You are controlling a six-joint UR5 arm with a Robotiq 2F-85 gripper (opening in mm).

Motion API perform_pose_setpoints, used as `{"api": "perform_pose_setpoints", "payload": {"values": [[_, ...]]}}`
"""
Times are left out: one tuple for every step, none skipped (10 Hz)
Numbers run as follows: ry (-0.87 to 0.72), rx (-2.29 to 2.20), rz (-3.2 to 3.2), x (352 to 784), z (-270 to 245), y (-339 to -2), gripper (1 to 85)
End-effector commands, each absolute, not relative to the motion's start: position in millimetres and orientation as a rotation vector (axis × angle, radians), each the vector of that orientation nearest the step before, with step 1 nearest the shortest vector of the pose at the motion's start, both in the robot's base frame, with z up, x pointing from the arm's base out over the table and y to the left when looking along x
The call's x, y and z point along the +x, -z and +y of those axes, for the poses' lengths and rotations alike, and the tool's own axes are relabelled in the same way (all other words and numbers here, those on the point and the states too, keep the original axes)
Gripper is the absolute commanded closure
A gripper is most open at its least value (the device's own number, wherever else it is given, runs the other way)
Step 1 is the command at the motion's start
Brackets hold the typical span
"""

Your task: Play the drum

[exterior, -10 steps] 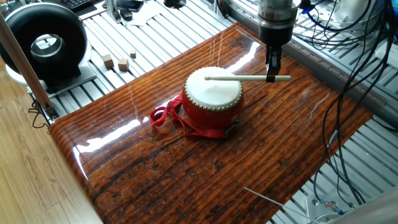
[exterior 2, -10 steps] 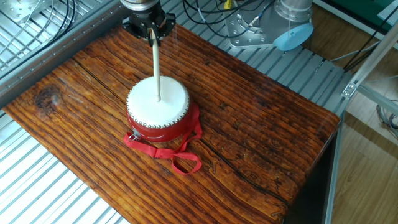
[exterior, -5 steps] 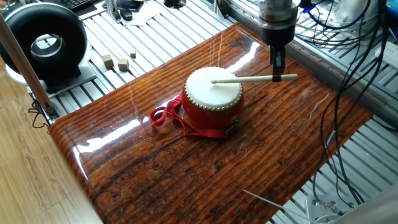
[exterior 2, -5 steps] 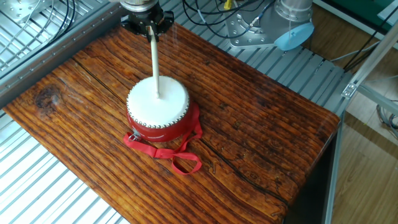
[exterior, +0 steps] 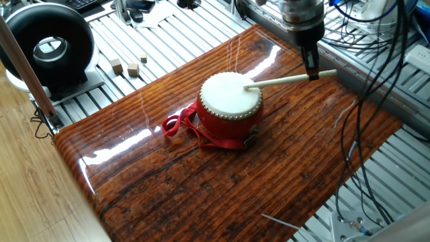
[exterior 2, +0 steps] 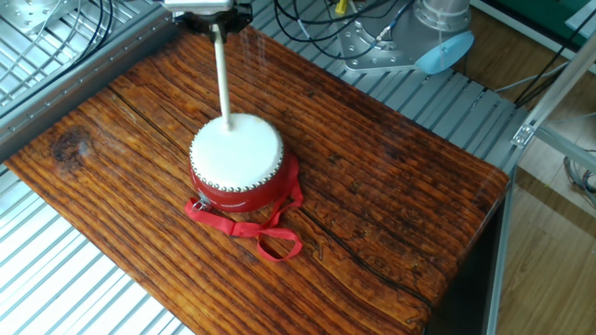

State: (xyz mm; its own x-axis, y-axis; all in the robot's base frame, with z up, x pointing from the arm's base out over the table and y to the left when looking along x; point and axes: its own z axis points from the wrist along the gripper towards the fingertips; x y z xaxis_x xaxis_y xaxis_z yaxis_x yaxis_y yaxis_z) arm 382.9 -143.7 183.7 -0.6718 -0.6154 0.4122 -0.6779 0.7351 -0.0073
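In one fixed view the tool [exterior: 312, 67] is clamped on a pale drumstick [exterior: 289, 80] whose tip sits near the skin's far edge, so a stroke from here could catch the studded rim. In the other fixed view the drum [exterior 2: 237, 166] stands upright mid-desk [exterior 2: 391, 186], skin up, the stick's long axis running from the tool toward its head.

Bright, even overhead light fills both sharp fixed views, throwing white glare streaks across the glossy wooden table [exterior: 201, 175] and only a soft, short shadow beside the drum [exterior 2: 237, 166].
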Motion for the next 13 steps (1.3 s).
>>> {"api": "perform_pose_setpoints", "payload": {"values": [[-0.134,0.957,-2.563,379.4,-115.5,-207.1,84.7],[-0.029,0.940,-2.592,378.3,-96.0,-213.8,84.7],[0.046,0.917,-2.602,376.9,-84.8,-216.3,84.7],[0.054,0.918,-2.611,382.2,-85.7,-214.2,84.7],[0.071,0.920,-2.613,385.2,-84.3,-211.4,84.7],[0.069,0.943,-2.576,382.8,-87.3,-209.4,84.7],[0.048,0.958,-2.569,386.6,-90.7,-206.2,84.7],[0.043,0.965,-2.570,390.2,-90.6,-202.8,84.7],[0.064,0.971,-2.578,394.0,-87.4,-196.4,84.7],[0.085,0.973,-2.598,400.0,-81.9,-190.1,84.7],[0.072,0.977,-2.618,406.0,-80.9,-188.2,84.7],[0.044,0.977,-2.640,412.2,-81.7,-188.4,84.7],[0.031,0.983,-2.659,417.2,-81.5,-187.9,84.7]]}}
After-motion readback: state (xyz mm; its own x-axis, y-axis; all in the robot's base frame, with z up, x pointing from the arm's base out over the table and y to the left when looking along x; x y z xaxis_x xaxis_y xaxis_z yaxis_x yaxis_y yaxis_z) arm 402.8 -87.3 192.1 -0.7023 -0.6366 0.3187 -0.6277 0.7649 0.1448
